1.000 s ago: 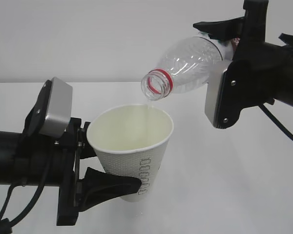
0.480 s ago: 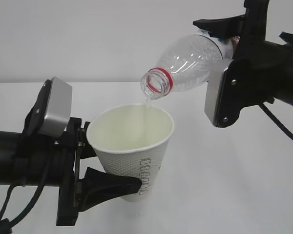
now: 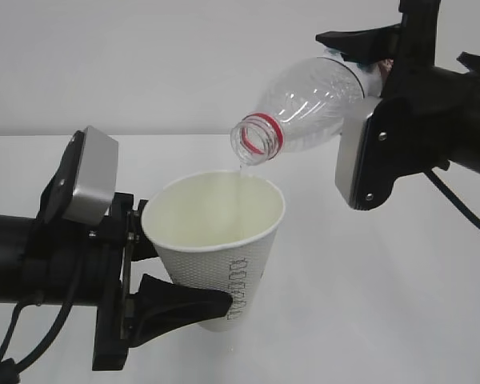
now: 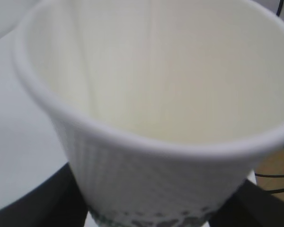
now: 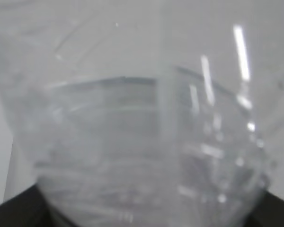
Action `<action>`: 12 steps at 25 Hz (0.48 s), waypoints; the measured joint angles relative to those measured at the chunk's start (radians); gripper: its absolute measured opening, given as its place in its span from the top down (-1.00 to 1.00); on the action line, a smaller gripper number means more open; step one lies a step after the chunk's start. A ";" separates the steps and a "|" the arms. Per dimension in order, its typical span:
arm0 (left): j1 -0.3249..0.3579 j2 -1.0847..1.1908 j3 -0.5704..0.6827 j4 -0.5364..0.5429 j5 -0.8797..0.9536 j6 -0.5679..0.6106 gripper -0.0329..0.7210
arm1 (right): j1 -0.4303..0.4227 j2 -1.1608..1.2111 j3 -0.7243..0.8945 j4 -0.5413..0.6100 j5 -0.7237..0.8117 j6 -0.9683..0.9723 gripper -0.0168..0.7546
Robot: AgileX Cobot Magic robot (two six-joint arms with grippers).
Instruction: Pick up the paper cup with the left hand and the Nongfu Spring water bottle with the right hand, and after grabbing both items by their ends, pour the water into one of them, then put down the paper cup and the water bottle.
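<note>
1. The left hand (image 3: 172, 308) is closed on the lower part of the paper cup (image 3: 216, 248). One curved black finger wraps the near side of the cup's base; the opposite finger is hidden behind the cup. Gripping low leaves the rim and mouth free to receive the pour.

2. The cup is held above the table (image 3: 368, 304), mouth up and leaning slightly. In the left wrist view the cup's pale interior (image 4: 170, 80) fills the frame, and how much liquid lies at the bottom cannot be told from it.

3. The right hand (image 3: 368, 60) is clamped on the base end of the Nongfu Spring water bottle (image 3: 304, 108), with one black finger showing over the top of it. Holding the far end lets the wrist tip the whole bottle, neck down, without the arm crowding the cup.

4. The bottle lies tilted, its open mouth with the red neck ring lowest and directly over the cup's opening. In the right wrist view the clear ribbed bottle wall (image 5: 142, 132) fills the frame.

5. The water (image 3: 240, 188) falls as a thin clear stream from the bottle's lip into the cup, near the right half of the opening. I judge the pouring step is underway, with both set-downs not yet done.

6. Around them are only the white table and the plain grey wall (image 3: 144, 64). Nothing stands between the bottle mouth and the cup, and the table beneath looks free for setting both down.
</note>
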 joint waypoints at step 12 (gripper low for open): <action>0.000 0.001 0.000 0.000 0.000 0.000 -0.39 | 0.000 0.000 0.000 0.000 0.006 -0.006 -0.32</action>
